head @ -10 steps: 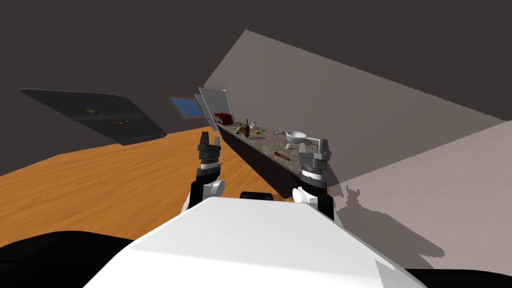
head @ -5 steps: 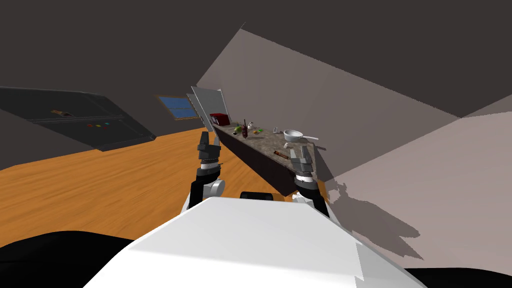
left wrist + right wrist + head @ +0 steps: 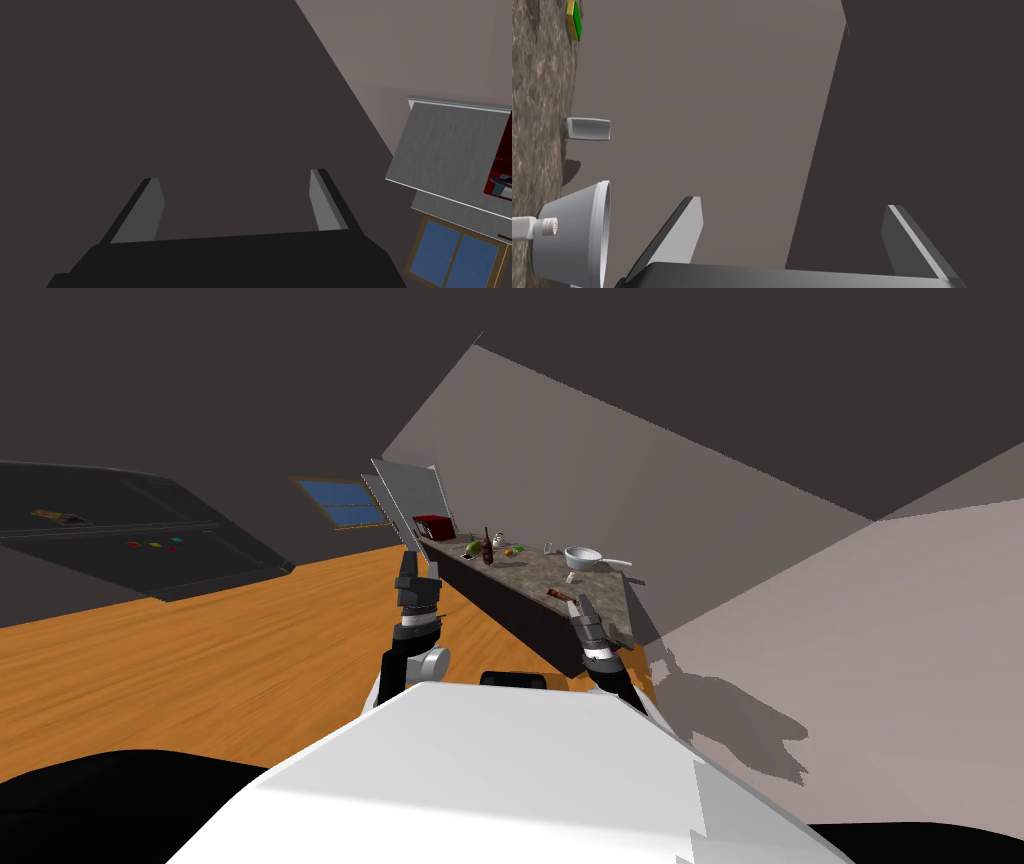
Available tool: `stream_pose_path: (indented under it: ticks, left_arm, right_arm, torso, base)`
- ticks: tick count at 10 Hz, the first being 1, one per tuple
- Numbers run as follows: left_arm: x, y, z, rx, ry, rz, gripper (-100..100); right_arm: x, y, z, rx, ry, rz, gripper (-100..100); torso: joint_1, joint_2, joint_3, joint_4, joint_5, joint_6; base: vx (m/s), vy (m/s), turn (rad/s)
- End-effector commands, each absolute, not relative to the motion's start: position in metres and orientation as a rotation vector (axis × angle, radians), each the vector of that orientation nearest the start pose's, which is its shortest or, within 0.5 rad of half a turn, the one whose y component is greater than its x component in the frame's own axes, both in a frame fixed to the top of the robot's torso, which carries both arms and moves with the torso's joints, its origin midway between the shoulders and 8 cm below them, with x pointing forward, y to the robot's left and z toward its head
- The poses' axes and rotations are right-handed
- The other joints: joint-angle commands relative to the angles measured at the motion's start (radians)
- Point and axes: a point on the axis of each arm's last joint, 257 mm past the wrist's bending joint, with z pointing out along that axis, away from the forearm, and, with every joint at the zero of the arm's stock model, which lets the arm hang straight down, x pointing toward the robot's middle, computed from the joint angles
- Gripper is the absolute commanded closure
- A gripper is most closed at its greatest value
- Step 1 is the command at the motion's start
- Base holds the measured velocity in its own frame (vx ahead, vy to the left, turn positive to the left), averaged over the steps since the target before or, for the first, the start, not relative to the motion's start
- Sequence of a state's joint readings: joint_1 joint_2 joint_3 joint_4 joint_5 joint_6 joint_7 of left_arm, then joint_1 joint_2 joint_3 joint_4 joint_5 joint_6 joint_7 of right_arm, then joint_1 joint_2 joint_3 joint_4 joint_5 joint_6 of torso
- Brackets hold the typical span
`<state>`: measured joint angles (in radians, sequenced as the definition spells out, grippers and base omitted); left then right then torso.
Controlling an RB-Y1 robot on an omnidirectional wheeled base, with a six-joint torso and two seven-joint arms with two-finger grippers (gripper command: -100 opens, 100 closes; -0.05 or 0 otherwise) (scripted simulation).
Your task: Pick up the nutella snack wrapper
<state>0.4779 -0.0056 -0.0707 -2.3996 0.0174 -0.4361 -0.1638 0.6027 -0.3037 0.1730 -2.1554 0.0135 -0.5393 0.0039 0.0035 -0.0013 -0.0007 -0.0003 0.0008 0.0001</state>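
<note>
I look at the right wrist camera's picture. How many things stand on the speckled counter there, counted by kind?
Pan, light grey with a handle: 1
Cup, grey: 1
Flat green and yellow item, partly cut off by the picture's edge: 1
Small white item with a ridged end: 1
Total: 4, all on the counter

A home kitchen: speckled stone counter (image 3: 530, 571) with pan (image 3: 585, 557), bottle (image 3: 487, 550), red appliance (image 3: 432, 526) (wood floor (image 3: 250, 628), small window (image 3: 345, 502))
</note>
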Motion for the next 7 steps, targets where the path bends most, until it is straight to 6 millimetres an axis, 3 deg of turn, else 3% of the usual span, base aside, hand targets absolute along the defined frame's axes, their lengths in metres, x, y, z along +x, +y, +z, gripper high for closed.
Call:
stream_pose_path:
  ticks: [1,2,3,4,5,6,7]
  left_arm:
    - [0.332,0.254,0.072,-0.563,0.582,-1.256,0]
    - [0.332,0.254,0.072,-0.563,0.582,-1.256,0]
    - [0.332,0.254,0.072,-0.563,0.582,-1.256,0]
    - [0.332,0.254,0.072,-0.563,0.582,-1.256,0]
    - [0.332,0.254,0.072,-0.563,0.582,-1.256,0]
    - [0.332,0.254,0.072,-0.563,0.582,-1.256,0]
    - [0.332,0.254,0.072,-0.563,0.582,-1.256,0]
  right_arm:
    - [0.344,-0.208,-0.095,0.605,1.086,1.371,-100]
    - [0.341,-0.203,-0.122,0.601,1.170,1.353,-100]
    - [0.341,-0.203,-0.127,0.598,1.188,1.347,-100]
    - [0.336,-0.200,-0.155,0.598,1.268,1.325,-100]
    - [0.335,-0.202,-0.161,0.589,1.295,1.317,-100]
    - [0.327,-0.201,-0.190,0.588,1.378,1.290,-100]
    - [0.325,-0.203,-0.196,0.576,1.405,1.281,-100]
  torso:
    - [0.000,0.000,0.000,0.000,0.000,0.000]
    - [0.000,0.000,0.000,0.000,0.000,0.000]
    - [0.000,0.000,0.000,0.000,0.000,0.000]
    - [0.000,0.000,0.000,0.000,0.000,0.000]
    - [0.001,-0.001,0.000,0.000,0.000,0.000]
    - [0.000,0.000,0.000,0.000,0.000,0.000]
    - [0.000,-0.001,0.000,0.000,0.000,0.000]
  base:
    - [0.011,0.052,-0.050]
    - [0.014,0.061,-0.072]
    - [0.016,0.057,-0.037]
    - [0.023,0.070,-0.046]
    - [0.019,0.058,-0.037]
    - [0.024,0.059,-0.047]
    - [0.021,0.057,-0.023]
